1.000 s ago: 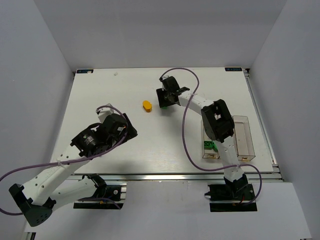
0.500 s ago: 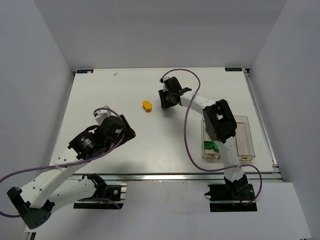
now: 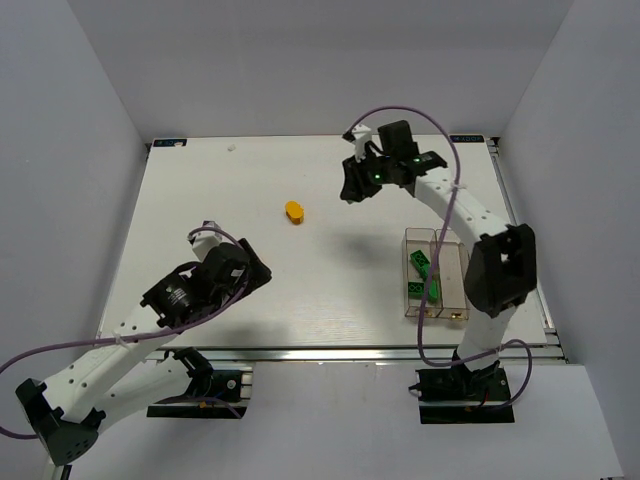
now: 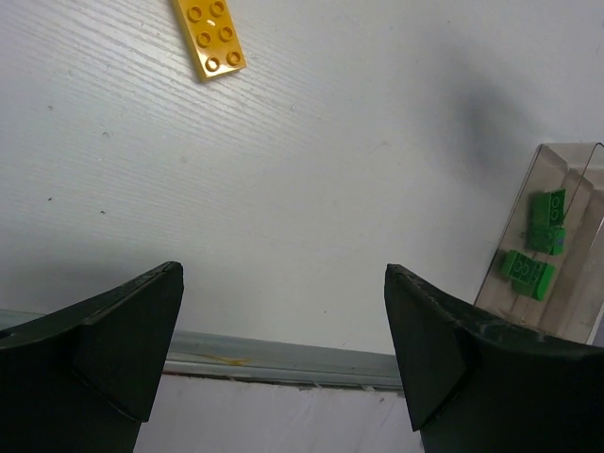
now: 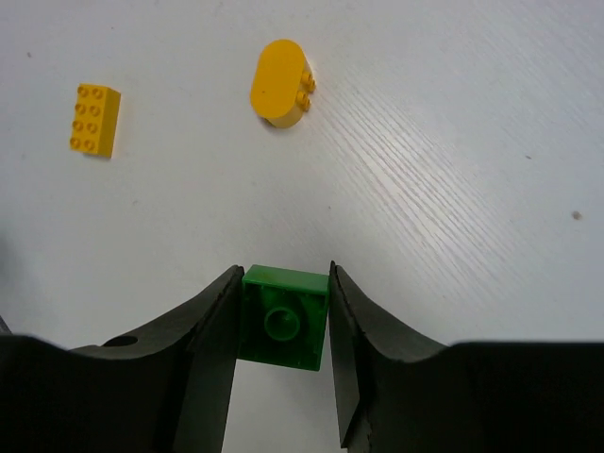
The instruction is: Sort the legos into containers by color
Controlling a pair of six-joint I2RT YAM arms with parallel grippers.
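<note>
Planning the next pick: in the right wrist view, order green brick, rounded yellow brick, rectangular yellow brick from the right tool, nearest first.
1. Green brick: held in the right tool.
2. Rounded yellow brick: straight ahead.
3. Rectangular yellow brick: ahead, far left.

A white table (image 3: 330,290) is seen carrying a rounded yellow brick (image 3: 293,211), tipped on its side left of the middle. A rectangular yellow brick (image 5: 94,120) is laid studs-up well apart from it. Clear containers (image 3: 455,280) are set near the right edge.
</note>
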